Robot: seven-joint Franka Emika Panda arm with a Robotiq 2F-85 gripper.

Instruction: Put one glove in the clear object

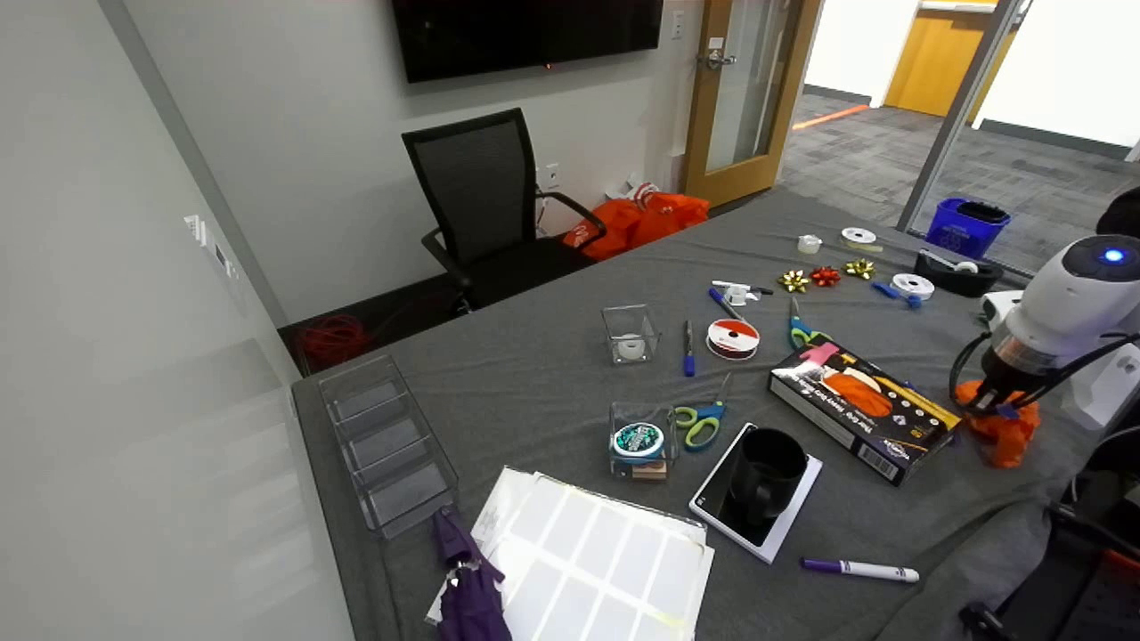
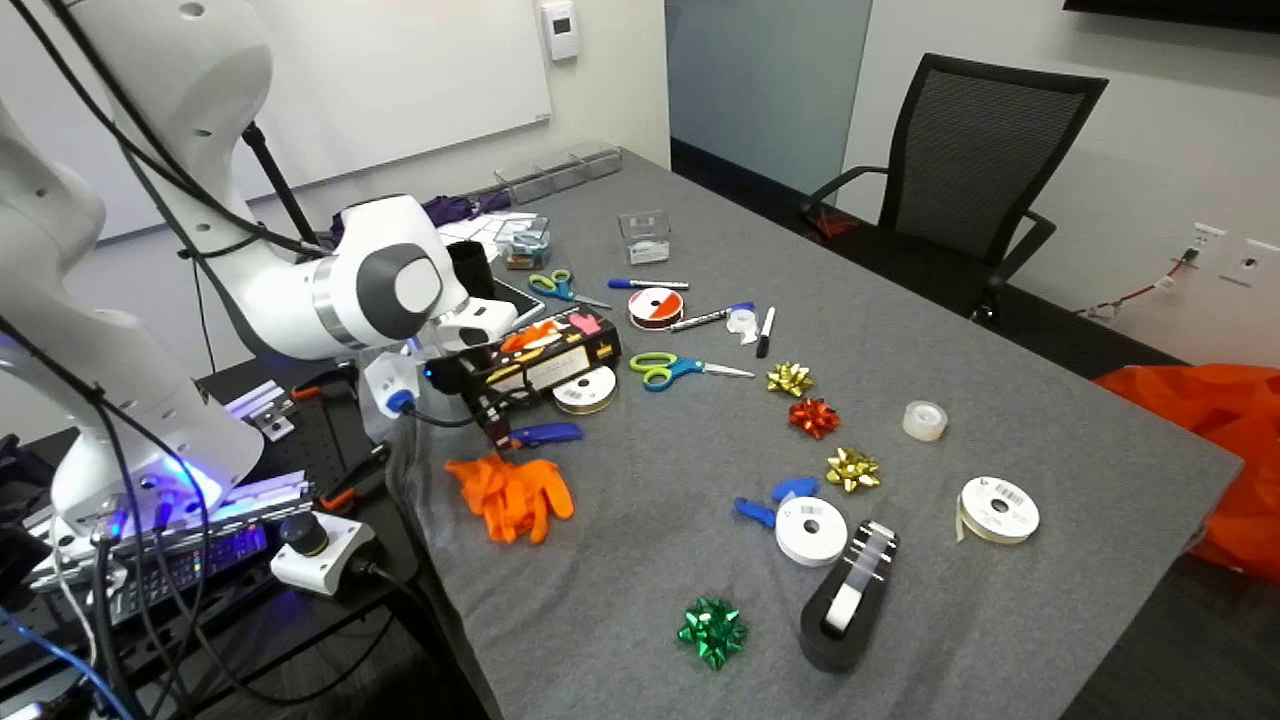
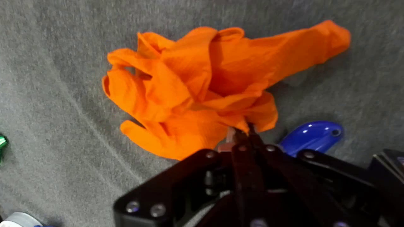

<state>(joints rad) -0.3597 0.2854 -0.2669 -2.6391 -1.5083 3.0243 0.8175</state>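
Bright orange glove rubber lies crumpled in a pile on the grey table, showing in both exterior views point(image 1: 1008, 438) point(image 2: 510, 498) and in the wrist view point(image 3: 189, 91). I cannot tell whether the pile is one glove or two. My gripper point(image 3: 244, 129) points down at the pile's edge, its fingers nearly together with a fold of glove pinched between the tips. The gripper also shows in an exterior view point(image 2: 503, 440). A small clear square container point(image 1: 628, 320) point(image 2: 645, 226) stands mid-table with a tape roll in it. A similar clear container point(image 1: 639, 413) point(image 2: 527, 234) holds a teal ribbon roll.
A blue-handled cutter point(image 3: 311, 135) lies beside the gripper. A black glove box point(image 1: 859, 405), scissors point(image 1: 704, 423), a black mug point(image 1: 768, 472) on a white-edged tablet-like thing, a ribbon spool point(image 1: 733, 339) and markers lie between glove and containers. Clear trays point(image 1: 387, 445) stand at the far end.
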